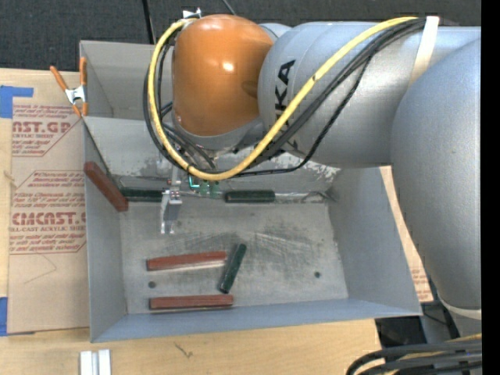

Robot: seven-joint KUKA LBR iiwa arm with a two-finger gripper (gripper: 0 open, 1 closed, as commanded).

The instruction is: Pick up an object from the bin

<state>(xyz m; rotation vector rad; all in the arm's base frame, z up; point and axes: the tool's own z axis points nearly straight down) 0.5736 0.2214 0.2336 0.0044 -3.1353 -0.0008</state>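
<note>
My pincer point(169, 213) hangs by the back wall of the bin point(297, 244), just beside a dark green pen point(141, 195); apart or together, I cannot tell. A brown stick point(186, 262) and green marker point(232, 268) lie frontward. My arm reaches from the right.

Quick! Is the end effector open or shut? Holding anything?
End effector: cannot be told, open or closed; it hangs beside the leftmost dark green stick.
</note>
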